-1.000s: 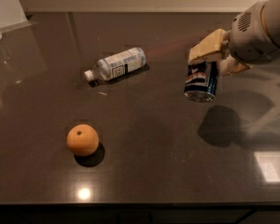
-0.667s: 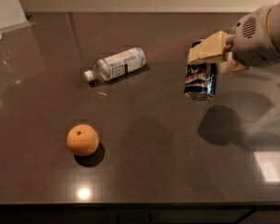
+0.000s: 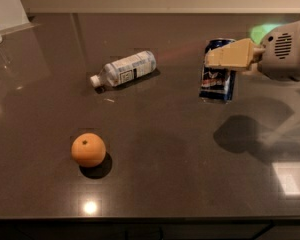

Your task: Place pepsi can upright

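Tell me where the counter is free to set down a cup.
Free: the wide middle between the orange, the bottle and the pepsi can; also the front right corner. Crowded: right rear, where the gripper holds the can.

High oblique view, hand (image 3: 211,62) at right

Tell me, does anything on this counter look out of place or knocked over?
The plastic bottle lies on its side left of centre, nothing spilled. The end effector, at right, holds the pepsi can still tilted.
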{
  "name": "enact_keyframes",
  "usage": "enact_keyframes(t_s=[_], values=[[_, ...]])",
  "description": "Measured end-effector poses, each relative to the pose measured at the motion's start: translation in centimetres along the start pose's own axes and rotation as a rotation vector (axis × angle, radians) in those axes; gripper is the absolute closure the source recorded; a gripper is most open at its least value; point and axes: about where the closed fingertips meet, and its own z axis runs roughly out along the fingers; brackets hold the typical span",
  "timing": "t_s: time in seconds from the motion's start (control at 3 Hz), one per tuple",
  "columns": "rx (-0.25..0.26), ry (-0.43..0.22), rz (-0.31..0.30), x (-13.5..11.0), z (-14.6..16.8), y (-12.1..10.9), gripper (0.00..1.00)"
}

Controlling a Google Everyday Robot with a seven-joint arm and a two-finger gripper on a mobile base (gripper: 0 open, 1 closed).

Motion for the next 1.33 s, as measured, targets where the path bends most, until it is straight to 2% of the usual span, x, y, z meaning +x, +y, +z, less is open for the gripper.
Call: enact_keyframes(t_s=[0.33, 0.67, 1.0, 1.33], values=[[0.034, 0.066, -0.099, 0.35, -0.77, 0.41, 1.0], [0.029, 0.067, -0.165, 0.39, -0.95, 0.17, 1.0], [0.029, 0.067, -0.164, 0.4, -0.94, 0.13, 1.0], [0.035, 0.077, -0.189, 0.54, -0.82, 0.67, 1.0]])
